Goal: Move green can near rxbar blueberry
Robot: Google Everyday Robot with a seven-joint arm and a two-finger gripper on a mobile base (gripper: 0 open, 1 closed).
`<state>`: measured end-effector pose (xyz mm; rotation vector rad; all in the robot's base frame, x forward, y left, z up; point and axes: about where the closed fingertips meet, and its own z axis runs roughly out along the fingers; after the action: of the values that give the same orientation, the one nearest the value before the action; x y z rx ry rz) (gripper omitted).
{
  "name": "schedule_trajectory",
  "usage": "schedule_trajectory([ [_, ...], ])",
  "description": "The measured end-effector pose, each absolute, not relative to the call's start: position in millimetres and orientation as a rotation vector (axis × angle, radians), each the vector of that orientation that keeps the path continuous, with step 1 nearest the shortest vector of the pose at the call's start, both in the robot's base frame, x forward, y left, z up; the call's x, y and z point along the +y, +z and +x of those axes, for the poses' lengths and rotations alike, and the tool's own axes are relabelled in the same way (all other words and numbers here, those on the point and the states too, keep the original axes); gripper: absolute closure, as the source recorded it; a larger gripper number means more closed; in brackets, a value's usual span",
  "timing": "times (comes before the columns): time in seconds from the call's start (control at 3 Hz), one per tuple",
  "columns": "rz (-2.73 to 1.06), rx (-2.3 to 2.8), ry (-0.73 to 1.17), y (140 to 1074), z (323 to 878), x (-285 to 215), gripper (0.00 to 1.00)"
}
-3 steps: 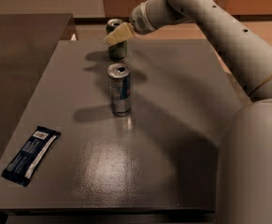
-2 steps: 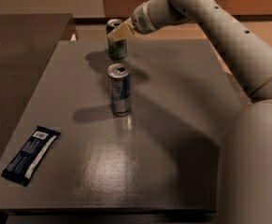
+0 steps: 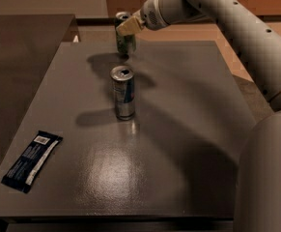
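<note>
Gripper (image 3: 127,27) at the far edge of the desk (image 3: 188,129), a little left of that edge's middle, on the end of the pale arm (image 3: 236,23) reaching in from the right side. Closed on the upper part of the green can (image 3: 125,45), one pale finger across the can's top right shoulder. Green can upright, silver top just showing above the finger, green and white body below it. Hard to tell whether its base touches the desk or hangs just above it. Dark shadow on the desk surface just left of the can.

Nearer the middle of the desk, in front of the green can and well apart from it: slim silver-and-blue can (image 3: 123,94), upright, open top with pull tab facing up.

Rxbar blueberry (image 3: 32,161) flat near the front left corner, beside the left edge, lying on a slant with its white label at the far end. Well apart from both cans, the slim can between it and the green one.
</note>
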<state>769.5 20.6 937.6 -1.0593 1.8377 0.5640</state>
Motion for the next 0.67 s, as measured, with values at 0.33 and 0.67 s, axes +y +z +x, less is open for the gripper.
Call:
schedule_trajectory([
  [0.33, -1.106, 1.797, 0.531, 970, 747, 10, 1.00],
  [0.67, -1.187, 1.735, 0.536, 1001, 712, 3, 1.00],
])
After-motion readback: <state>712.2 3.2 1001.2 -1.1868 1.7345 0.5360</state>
